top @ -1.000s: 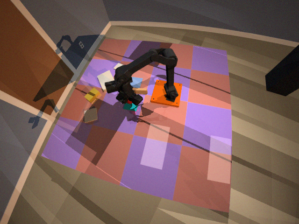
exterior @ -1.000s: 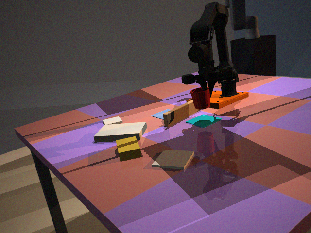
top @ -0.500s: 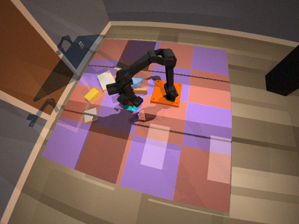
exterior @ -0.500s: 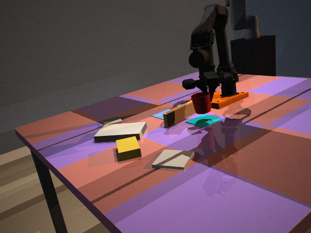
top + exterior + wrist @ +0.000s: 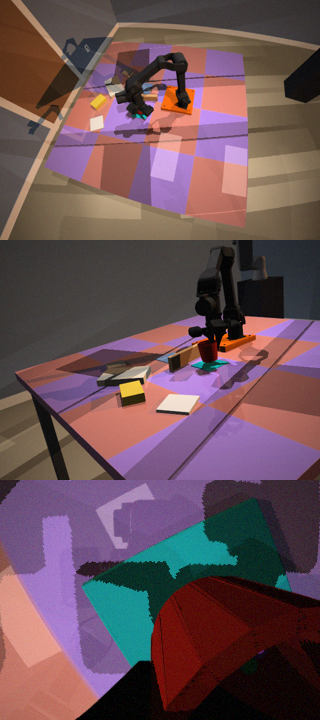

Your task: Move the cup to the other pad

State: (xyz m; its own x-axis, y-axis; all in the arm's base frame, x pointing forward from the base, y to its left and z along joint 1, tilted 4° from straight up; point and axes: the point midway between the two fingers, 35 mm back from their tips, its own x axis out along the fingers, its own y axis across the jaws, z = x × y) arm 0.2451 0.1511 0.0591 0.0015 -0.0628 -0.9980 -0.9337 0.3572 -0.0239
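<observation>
Gripper (image 5: 210, 339) clamped on cup (image 5: 207, 350) rim, cup centre-right of exterior view, over teal pad (image 5: 210, 365). Judgement: lower straight, keep upright, seat base flat, then open slowly. Marbles dimly visible.

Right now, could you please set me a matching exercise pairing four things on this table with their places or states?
Things:
1. red cup
2. teal pad
3. yellow block
4. blue pad

Places or states:
A. flat behind the wooden block
B. gripped by the gripper
C. between the grey slab and the white tile
D. under the cup

Pairs: 1-B, 2-D, 3-C, 4-A
</observation>
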